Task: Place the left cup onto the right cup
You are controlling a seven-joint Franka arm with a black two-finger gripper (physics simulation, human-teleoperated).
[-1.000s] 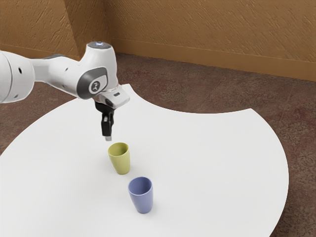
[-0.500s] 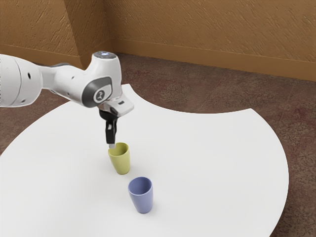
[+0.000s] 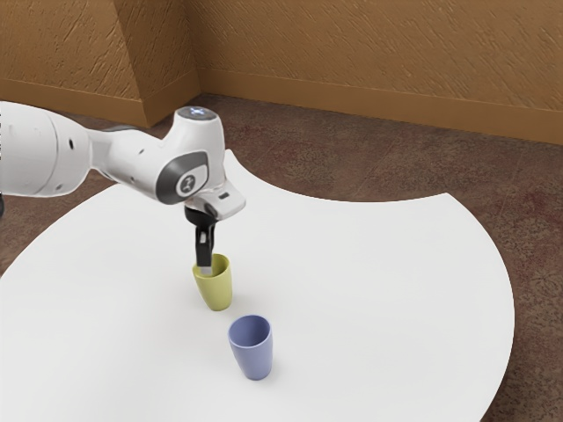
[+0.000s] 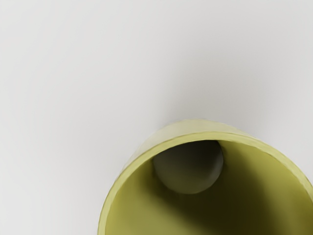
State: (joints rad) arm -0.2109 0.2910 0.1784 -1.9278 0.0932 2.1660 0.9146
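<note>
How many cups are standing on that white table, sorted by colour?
Olive-green cup: 1
Blue cup: 1
Total: 2 cups

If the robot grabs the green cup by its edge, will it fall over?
It might wobble or tip: the green cup is tall and narrower at its base, and the gripper is up at its rim. It looks hard and smooth, so it probably won't squish but may slip. It's empty inside, so it's likely light.

Perhaps a home: textured walls (image 3: 352,44), carpet (image 3: 396,167).
</note>
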